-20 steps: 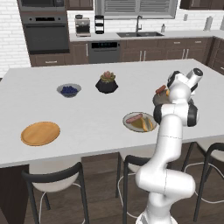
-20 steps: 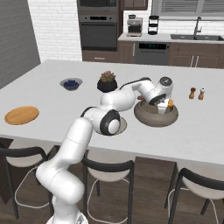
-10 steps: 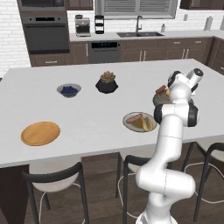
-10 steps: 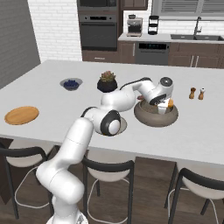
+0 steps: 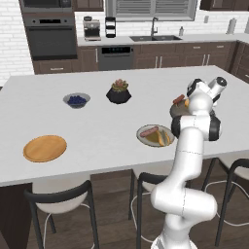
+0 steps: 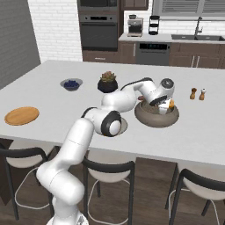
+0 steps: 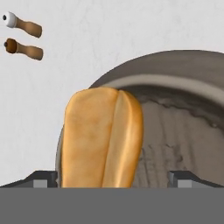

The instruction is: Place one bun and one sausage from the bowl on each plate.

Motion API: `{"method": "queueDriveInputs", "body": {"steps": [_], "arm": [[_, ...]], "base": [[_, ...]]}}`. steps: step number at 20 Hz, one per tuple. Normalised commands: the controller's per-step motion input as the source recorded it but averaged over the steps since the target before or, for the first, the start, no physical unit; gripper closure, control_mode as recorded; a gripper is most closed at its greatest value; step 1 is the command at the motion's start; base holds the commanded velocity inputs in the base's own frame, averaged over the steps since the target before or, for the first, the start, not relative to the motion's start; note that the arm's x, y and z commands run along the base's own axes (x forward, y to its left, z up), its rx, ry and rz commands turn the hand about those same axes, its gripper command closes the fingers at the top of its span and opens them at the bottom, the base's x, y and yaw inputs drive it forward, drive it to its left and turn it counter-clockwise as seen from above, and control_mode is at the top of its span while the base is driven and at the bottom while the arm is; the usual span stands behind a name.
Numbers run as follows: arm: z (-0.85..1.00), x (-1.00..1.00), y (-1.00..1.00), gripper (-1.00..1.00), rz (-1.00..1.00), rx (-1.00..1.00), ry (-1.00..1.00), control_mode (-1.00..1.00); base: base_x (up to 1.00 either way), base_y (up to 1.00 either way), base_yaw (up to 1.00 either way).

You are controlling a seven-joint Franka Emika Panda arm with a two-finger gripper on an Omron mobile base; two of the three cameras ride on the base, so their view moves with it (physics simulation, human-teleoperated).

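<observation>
The tan-grey bowl point(image 6: 149, 118) stands on the island's right part, and my gripper point(image 6: 164, 107) reaches down into it. In the hand view a golden split bun point(image 7: 103, 138) leans on the bowl's wall point(image 7: 175, 63), between my widely spread fingertips point(image 7: 42, 178). My gripper point(image 7: 112, 179) is open and does not press the bun. A sausage point(image 5: 179, 99) pokes up at the bowl's edge point(image 5: 174, 112). The grey plate point(image 5: 144, 137) holds a sausage point(image 5: 150, 131) and a bun point(image 5: 163, 138). The wooden plate point(image 5: 44, 148) lies bare at the left.
A small bowl of blue berries point(image 5: 77, 100) and a black plant pot point(image 5: 118, 92) stand further back. Two shakers point(image 6: 197, 93) stand to the right of the big bowl. Stools line the island's near edge.
</observation>
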Motion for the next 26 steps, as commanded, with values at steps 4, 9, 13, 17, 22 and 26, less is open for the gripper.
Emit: {"method": "queueDriveInputs", "body": {"steps": [4, 9, 13, 17, 22, 26], "arm": [[0.00, 0.05, -0.04, -1.00, 0.00, 0.00, 0.00, -1.00], [-0.02, 0.01, -0.10, -1.00, 0.00, 0.00, 0.00, -1.00], [-0.16, 0.15, -0.01, -1.00, 0.00, 0.00, 0.00, -1.00], [-0.16, 0.19, 0.00, -1.00, 0.00, 0.00, 0.00, -1.00], [-0.14, 0.08, 0.00, -1.00, 0.00, 0.00, 0.00, -1.00], [-0.22, 0.00, 0.00, -1.00, 0.00, 0.00, 0.00, -1.00]], "base": [[0.00, 0.00, 0.00], [0.00, 0.00, 0.00], [0.00, 0.00, 0.00], [0.00, 0.00, 0.00], [0.00, 0.00, 0.00], [0.00, 0.00, 0.00]]}}
